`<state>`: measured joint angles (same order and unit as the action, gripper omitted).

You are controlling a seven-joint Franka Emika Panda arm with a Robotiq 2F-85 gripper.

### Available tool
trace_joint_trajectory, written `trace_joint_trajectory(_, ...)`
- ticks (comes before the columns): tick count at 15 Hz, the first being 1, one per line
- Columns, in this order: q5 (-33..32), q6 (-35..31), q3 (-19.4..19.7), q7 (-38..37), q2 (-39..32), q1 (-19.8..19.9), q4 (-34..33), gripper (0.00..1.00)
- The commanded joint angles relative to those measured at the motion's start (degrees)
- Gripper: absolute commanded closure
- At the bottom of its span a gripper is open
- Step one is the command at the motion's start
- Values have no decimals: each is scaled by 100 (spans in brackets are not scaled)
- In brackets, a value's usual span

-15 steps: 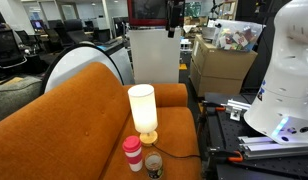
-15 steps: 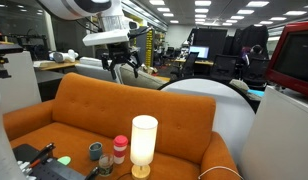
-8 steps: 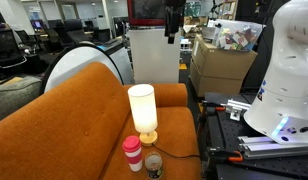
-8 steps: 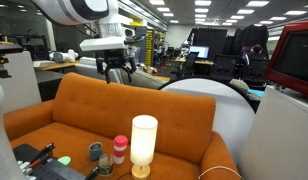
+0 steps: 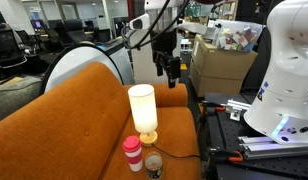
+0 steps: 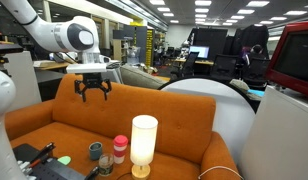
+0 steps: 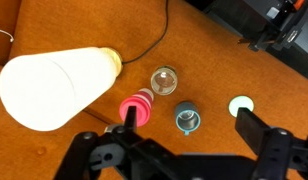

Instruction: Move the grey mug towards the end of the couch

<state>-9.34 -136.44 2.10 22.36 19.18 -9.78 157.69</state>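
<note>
**Pincer (image 6: 92, 92) open in mid-air; grey mug (image 7: 188, 119) on couch (image 6: 164, 110) seat**

Pincer hangs in front of the couch backrest w/ fingers spread wide and nothing betw. them. It is well above and apart from everything on the seat. Seat cushion = the table (image 7: 224, 60). Grey mug stands upright on it, just beside the red cup (image 7: 137, 105), betw. that cup and a small white disc (image 7: 241, 104). Clear glass (image 7: 164, 80) is near mug and cup, touching neither. White lamp (image 7: 54, 88) stands on the cup's other side. In an exterior view the mug sits toward the table edge that borders some black gear (image 6: 39, 160).
</note>
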Motion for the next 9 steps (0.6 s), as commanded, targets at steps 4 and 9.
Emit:
trace_joint_trajectory(4, 68, -124, -295, 20, -319, -12, -135, 0)
trace_joint_trajectory(9, 68, -124, -283, 23, -308, -5, -144, 0)
